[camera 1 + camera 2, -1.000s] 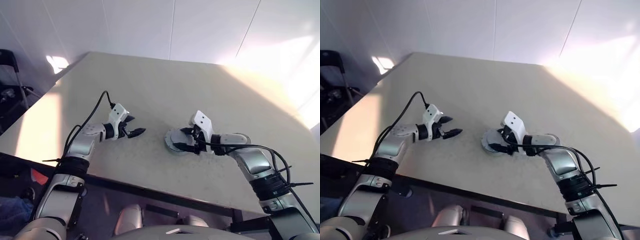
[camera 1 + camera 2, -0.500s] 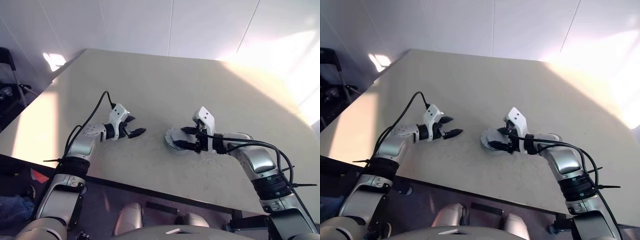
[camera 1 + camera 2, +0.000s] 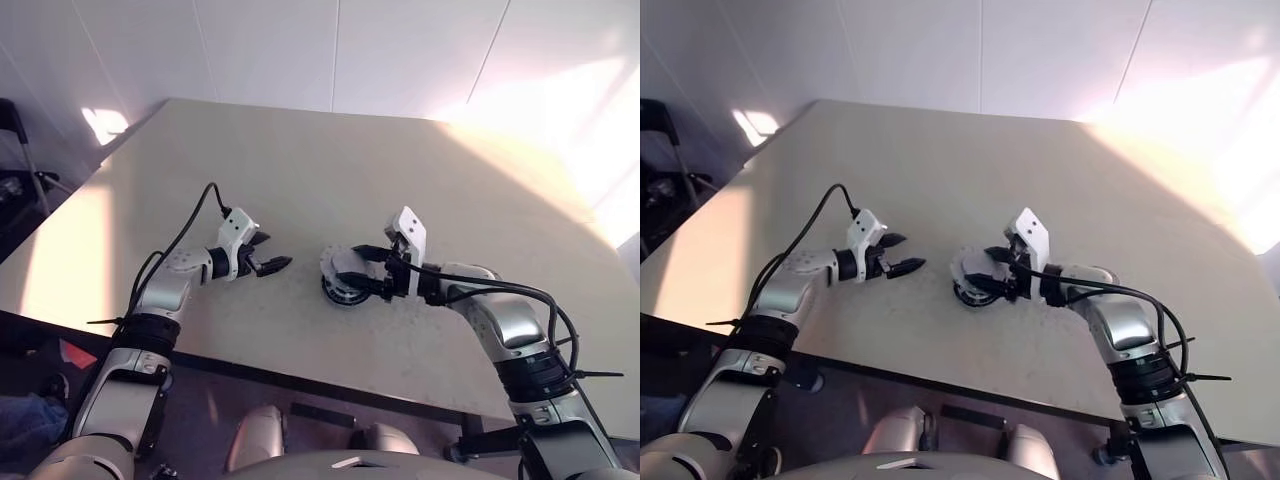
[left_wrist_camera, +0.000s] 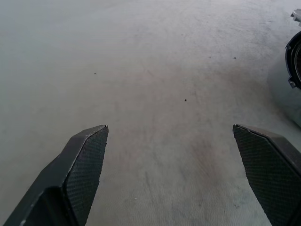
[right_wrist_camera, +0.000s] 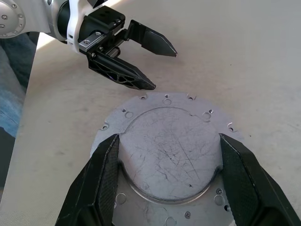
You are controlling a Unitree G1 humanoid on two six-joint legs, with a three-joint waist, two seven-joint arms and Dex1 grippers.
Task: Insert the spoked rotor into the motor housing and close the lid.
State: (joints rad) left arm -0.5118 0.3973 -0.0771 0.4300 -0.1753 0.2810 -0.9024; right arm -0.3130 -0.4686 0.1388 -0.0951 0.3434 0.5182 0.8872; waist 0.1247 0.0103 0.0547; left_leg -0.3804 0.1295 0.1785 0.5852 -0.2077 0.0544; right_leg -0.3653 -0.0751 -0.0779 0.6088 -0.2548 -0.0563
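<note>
From the head, we see the right gripper (image 3: 352, 271) clasped from the right around a round part that we take for the motor housing (image 3: 337, 270). A pale grey face is up and a dark rim shows below. It sits near the middle of the table (image 3: 330, 170), a little toward the near edge. It looks slightly tilted and perhaps just clear of the surface, though we cannot be sure. The left gripper (image 3: 276, 252) hangs to its left with fingers spread and nothing between them. It points right toward the part, close but apart from it. The right arm therefore has the part, and the left is the free one. The part is round, so no long axis matters, only which face is up. The table is a plain beige slab set against a white panelled wall (image 3: 270, 50), with bright light falling on its far right.

Through the left wrist, the two fingers (image 4: 87, 160) stand wide over bare table. A black curved rim shows at the edge, which puts the part just ahead and to one side.

Through the right wrist, the fingers (image 5: 106, 174) press on either side of a raised, scratched grey disc ringed by a flange with small holes. We see no windings, so we judge that the housing lies closed side up. The left gripper's open tips point at the flange from just beyond it.
</note>
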